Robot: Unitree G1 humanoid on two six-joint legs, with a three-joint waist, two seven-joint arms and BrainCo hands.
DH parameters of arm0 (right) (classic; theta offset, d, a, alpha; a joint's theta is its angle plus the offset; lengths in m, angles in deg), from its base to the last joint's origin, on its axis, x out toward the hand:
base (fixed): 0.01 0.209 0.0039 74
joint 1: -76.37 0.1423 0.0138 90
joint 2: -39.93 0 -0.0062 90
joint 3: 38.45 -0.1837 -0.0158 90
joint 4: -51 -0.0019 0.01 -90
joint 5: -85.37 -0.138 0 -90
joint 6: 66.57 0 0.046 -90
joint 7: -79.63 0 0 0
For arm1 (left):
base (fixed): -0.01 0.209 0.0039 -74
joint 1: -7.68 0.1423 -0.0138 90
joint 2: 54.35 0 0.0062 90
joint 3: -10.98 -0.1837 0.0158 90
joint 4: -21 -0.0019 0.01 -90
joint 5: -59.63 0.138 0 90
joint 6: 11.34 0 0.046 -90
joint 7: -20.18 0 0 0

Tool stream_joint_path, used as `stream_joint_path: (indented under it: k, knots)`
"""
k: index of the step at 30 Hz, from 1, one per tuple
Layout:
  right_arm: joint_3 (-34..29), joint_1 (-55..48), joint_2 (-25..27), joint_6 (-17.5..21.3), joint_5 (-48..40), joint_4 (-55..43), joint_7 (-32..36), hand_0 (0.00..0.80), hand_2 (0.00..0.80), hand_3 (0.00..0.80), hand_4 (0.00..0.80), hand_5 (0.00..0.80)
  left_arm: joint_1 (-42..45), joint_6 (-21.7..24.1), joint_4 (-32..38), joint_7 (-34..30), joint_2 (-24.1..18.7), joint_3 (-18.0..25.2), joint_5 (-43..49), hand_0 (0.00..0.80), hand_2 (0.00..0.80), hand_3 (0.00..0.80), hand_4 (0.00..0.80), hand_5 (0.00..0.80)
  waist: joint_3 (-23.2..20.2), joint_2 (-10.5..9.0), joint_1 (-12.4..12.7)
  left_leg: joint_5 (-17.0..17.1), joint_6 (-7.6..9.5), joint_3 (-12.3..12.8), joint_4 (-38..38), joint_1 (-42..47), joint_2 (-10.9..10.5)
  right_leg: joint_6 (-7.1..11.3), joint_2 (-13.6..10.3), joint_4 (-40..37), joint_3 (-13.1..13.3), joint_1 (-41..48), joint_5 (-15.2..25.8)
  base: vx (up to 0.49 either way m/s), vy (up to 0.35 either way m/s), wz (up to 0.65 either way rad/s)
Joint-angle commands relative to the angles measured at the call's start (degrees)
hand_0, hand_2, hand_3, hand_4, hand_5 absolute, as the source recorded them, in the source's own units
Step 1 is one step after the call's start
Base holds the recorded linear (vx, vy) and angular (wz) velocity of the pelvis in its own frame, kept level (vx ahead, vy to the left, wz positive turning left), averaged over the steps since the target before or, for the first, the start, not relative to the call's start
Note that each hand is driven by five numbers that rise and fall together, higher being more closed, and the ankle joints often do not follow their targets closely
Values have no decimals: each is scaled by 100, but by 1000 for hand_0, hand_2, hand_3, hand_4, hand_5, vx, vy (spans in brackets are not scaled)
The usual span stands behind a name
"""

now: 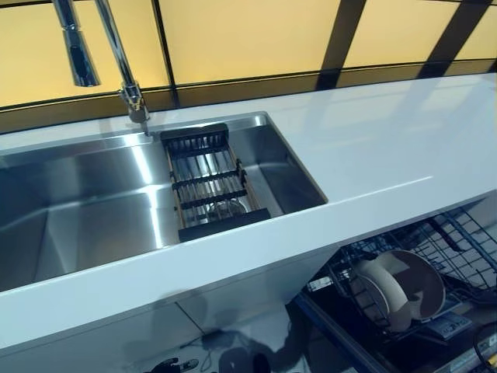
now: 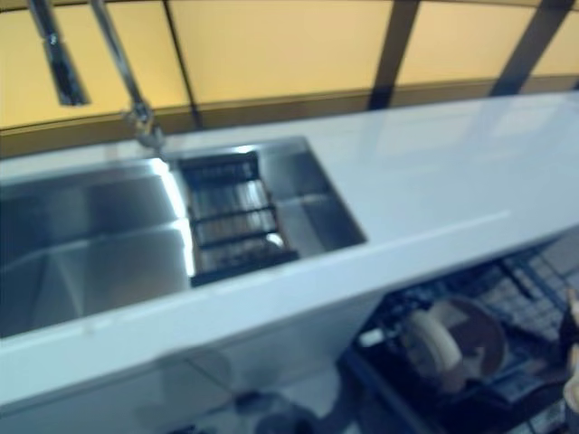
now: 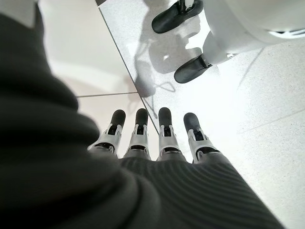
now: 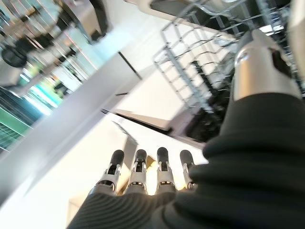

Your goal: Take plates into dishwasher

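Two pale round plates (image 1: 400, 291) stand upright on edge in the wire lower rack (image 1: 458, 241) of the open dishwasher, below the counter at the lower right; they also show as plates (image 2: 439, 348) in the right eye view. My left hand (image 3: 167, 138) hangs low over the floor with its fingers straight and nothing in it. My right hand (image 4: 138, 176) is held down beside the wire rack (image 4: 190, 71), fingers straight and empty. Neither hand touches a plate.
A white counter (image 1: 373, 148) runs across the view. A steel sink (image 1: 78, 217) is set in it, with a black roll-up drying rack (image 1: 206, 183) laid across its right part and a tall faucet (image 1: 116, 54) behind it. Amber panels line the back wall.
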Motion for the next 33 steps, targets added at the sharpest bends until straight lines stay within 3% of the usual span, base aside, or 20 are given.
stream_joint_path:
  k: [1, 10, 18, 24, 27, 30, 33]
  knots:
    - [-393, 115, 443, -156, -164, -120, 54, 0, 0, 0, 0, 0, -198, 34, -340, 172, 49, 47, 61, 0, 0, 0, 0, 0, -200, -14, 46, -536, 160, 166, 30, 149, 149, 545, 154, 124, 192, -100, -60, 1, 60, -13]
    - [-778, -124, 574, -316, -386, -65, 145, 0, 0, 0, 0, 0, -248, -58, -520, 354, 71, 59, 59, 0, 0, 0, 0, 0, -323, -40, -41, -666, 200, 191, 30, 261, 144, 582, 158, 145, 275, -37, -119, 28, 69, -3]
    - [-1048, -242, 599, -716, -1355, 538, -253, 0, 0, 0, 0, 0, -276, -220, -717, 637, 61, 117, 2, 0, 0, 0, 0, 0, -373, -77, -61, -711, 249, 208, 30, 349, 136, 571, 155, 301, 269, -22, -211, 9, 74, -1]
    - [-1323, -609, 471, -663, -2288, 1545, -690, 0, 0, 0, 0, 0, -353, -449, -880, 633, -109, 104, 417, 0, 0, 0, 0, 0, -236, -182, -90, -840, 372, 273, 463, 194, 120, 570, 85, 876, 242, -254, -328, 3, 80, -3]
    - [-1294, -707, 302, -493, -2832, 2045, -1041, 0, 0, 0, 0, 0, -536, -620, -921, 619, -270, -6, 645, 0, 0, 0, 0, 0, 24, -244, -143, -905, 416, 365, 750, -33, 78, 692, 29, 870, 227, -530, -26, -144, 82, -11]
    - [-1158, -657, 139, -383, -3056, 2248, -967, 0, 0, 0, 0, 0, -662, -723, -897, 579, -413, -35, 579, 0, 0, 0, 0, 0, 196, -256, -196, -787, 372, 465, 612, -19, 53, 849, 6, 694, 203, -763, 346, -170, 91, -19]
    - [-956, -556, -68, -462, -3235, 2439, -886, 0, 0, 0, 0, 0, -689, -743, -822, 621, -517, 4, 442, 0, 0, 0, 0, 0, 221, -167, -141, -547, 368, 497, 208, 14, 118, 829, -28, 1233, -37, -818, 189, -173, 56, -42]
